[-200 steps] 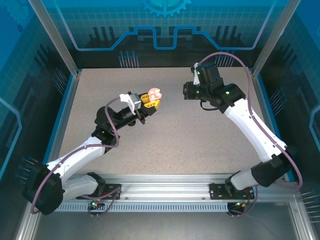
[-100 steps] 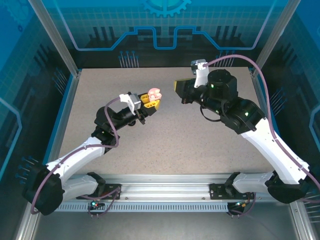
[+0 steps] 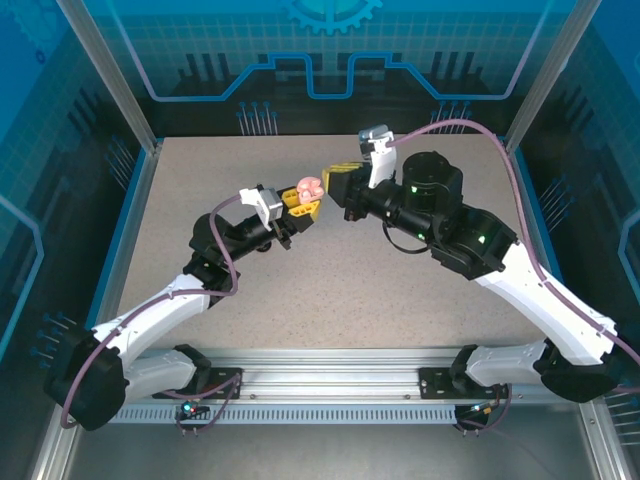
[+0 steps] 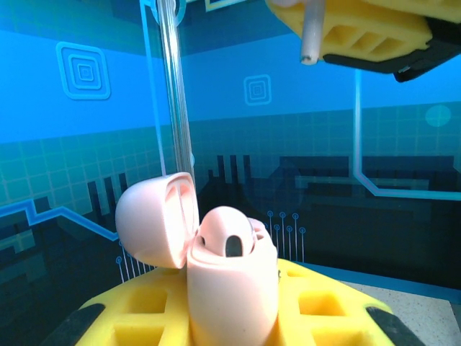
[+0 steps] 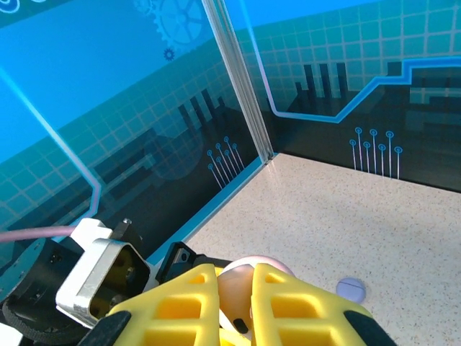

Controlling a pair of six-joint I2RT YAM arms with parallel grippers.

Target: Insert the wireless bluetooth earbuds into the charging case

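Right arm (image 3: 480,245) with earbud (image 4: 310,34), nearer case (image 4: 230,285)

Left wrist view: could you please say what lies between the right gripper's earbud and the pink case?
Nothing: in the left wrist view, the stretch from the earbud stem down to the open pink case is bare.

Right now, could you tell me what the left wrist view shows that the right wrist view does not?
Left wrist, not right wrist: a clear view of the pink case with its lid hinged open. Right wrist, not left wrist: a small lilac disc lying flat. Both: at least part of the pink case, a pale earbud in the right gripper, yellow fingers, the speckled table and blue walls.
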